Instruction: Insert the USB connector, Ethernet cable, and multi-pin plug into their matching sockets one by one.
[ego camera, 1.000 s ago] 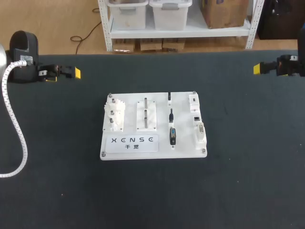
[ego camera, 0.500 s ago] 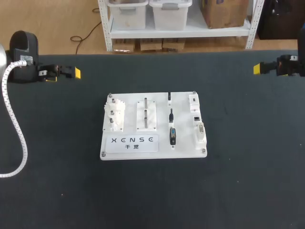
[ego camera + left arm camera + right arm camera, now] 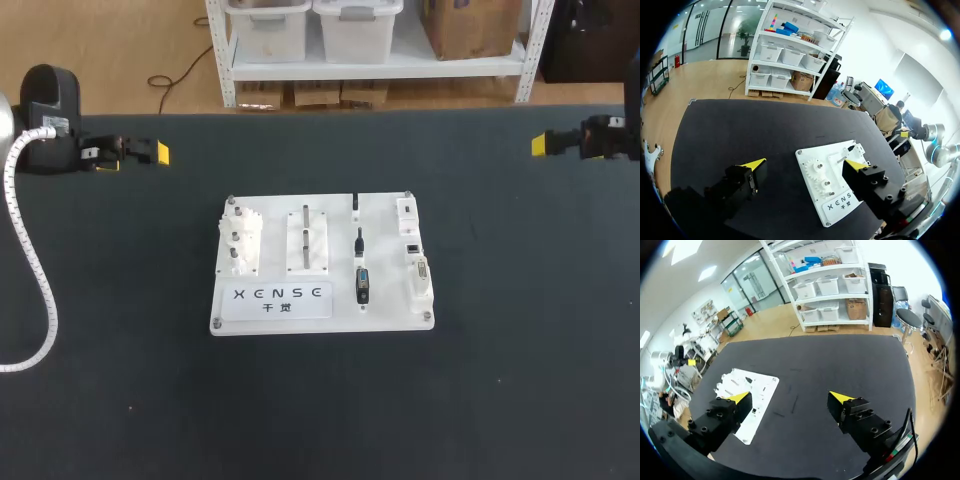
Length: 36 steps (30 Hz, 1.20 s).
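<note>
Hanging well apart from the board (image 3: 385, 270), left fingers (image 3: 754, 164) and right fingers (image 3: 840, 397) gape empty; skewed grasps could jam plugs (image 3: 362, 285).

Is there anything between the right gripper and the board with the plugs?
Nothing visible does. Only bare table lies between the right gripper and the board.

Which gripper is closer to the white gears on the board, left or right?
Left. The left gripper is off beyond the left end of the board, where the gears stand. The right gripper is past the opposite end, with the whole board between.
</note>
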Each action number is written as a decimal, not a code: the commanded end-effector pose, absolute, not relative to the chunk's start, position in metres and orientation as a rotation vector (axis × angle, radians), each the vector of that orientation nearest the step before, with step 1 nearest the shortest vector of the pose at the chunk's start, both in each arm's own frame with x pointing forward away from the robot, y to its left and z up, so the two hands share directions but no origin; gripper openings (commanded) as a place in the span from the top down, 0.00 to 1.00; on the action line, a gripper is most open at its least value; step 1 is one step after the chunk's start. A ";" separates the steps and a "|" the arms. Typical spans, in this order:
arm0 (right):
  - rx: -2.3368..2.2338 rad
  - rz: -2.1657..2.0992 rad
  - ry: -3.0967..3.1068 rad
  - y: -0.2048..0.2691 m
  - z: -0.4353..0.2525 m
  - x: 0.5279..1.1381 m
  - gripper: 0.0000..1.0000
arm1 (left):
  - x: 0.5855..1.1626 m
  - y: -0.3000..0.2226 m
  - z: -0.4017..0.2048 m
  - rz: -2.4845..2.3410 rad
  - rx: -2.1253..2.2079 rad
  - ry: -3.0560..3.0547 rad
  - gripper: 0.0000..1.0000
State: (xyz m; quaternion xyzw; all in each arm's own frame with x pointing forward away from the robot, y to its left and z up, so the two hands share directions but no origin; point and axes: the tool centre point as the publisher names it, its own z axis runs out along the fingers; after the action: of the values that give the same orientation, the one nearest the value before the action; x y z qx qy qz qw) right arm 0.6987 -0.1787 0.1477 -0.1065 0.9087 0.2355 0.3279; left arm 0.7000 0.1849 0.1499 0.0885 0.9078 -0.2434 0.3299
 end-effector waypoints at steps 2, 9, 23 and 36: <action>-0.231 0.380 2.494 -0.137 0.157 0.721 0.00 | 0.700 0.185 0.150 -0.637 0.231 2.374 0.00; -0.123 0.223 2.583 -0.084 0.159 0.733 0.00 | 0.700 0.185 0.150 -0.637 0.231 2.374 0.00; -0.089 0.026 2.752 0.004 0.128 0.727 0.00 | 0.700 0.185 0.150 -0.637 0.231 2.374 0.00; -0.056 0.042 2.828 0.036 0.089 0.727 0.00 | 0.700 0.185 0.150 -0.637 0.231 2.374 0.00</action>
State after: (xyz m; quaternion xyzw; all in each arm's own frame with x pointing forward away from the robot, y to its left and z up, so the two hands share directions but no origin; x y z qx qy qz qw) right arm 0.7184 0.0273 0.0987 -0.0221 0.9865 0.0348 0.1587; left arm 0.7000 0.1849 0.1499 0.0885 0.9078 -0.2434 0.3299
